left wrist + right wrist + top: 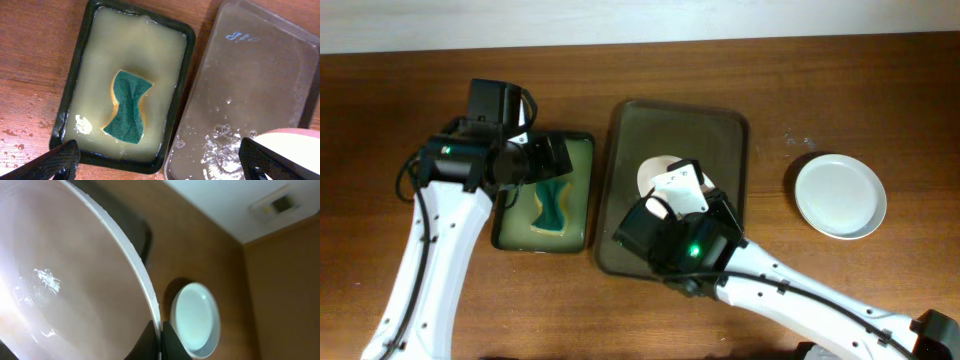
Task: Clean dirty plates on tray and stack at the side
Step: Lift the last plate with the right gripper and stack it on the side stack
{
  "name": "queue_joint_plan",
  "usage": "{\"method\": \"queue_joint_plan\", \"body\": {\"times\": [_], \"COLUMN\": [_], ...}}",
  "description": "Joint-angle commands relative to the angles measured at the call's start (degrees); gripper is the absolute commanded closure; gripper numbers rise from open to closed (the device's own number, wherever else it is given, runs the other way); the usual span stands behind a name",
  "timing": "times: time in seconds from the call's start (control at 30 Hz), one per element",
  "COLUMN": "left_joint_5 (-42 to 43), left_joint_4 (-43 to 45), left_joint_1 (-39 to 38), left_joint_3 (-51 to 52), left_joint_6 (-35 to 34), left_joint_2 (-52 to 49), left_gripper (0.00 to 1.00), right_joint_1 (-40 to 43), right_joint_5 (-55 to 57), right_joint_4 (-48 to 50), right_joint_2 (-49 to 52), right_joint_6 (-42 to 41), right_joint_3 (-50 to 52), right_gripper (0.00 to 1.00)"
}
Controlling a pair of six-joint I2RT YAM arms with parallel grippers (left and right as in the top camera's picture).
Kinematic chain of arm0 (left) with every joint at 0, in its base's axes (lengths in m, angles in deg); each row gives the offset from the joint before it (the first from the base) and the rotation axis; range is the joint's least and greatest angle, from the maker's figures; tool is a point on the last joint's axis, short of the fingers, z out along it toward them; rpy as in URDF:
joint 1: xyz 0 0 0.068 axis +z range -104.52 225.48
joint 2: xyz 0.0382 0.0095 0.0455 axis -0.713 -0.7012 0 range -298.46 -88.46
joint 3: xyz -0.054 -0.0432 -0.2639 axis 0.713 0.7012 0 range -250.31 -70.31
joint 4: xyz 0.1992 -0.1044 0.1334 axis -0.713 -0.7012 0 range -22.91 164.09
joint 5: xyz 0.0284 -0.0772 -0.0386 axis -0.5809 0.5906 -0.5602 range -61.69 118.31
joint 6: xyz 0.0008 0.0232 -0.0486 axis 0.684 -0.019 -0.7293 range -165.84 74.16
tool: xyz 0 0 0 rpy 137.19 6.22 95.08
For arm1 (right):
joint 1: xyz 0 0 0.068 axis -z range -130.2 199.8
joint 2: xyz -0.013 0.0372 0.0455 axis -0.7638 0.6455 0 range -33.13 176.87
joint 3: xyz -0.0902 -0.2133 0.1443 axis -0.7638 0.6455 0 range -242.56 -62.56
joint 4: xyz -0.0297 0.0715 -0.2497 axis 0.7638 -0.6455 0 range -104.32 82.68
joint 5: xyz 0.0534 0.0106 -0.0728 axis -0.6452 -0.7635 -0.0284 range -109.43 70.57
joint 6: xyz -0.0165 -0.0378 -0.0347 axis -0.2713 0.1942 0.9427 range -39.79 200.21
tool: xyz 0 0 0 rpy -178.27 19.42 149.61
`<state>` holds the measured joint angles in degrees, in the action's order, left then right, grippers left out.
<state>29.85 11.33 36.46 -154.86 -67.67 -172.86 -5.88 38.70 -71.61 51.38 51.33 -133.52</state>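
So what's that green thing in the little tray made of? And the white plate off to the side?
The sponge looks like soft foam with a rough teal scrubbing top; a yellow layer shows at its edge. The plate looks like glazed ceramic or maybe hard plastic: smooth, white and shiny.

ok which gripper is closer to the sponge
Left. The left gripper hangs open over the small tray that holds the sponge. The right gripper is farther off, over the neighbouring brown tray, shut on a plate rim.
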Motion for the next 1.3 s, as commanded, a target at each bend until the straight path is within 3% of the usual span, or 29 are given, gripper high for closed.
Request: {"method": "queue_joint_plan", "body": {"times": [0.0,0.2,1.27], "left_joint_5": [0.6,0.6,0.6], "left_joint_4": [0.4,0.3,0.3], "left_joint_1": [0.3,0.3,0.3], "left_joint_3": [-0.8,-0.8,-0.8], "left_joint_6": [0.3,0.3,0.3], "left_joint_2": [0.1,0.1,0.1], "left_gripper": [0.00,0.00,0.00], "right_joint_1": [-0.9,-0.9,-0.9], "right_joint_5": [9.0,13.1,11.1], "right_joint_4": [0.0,0.0,0.0], "right_joint_2": [-1.2,-1.2,-1.2], "right_joint_6": [-1.6,-1.4,-1.4], "right_joint_3": [-0.1,-0.1,-0.1], "right_gripper": [0.96,0.96,0.96]}}
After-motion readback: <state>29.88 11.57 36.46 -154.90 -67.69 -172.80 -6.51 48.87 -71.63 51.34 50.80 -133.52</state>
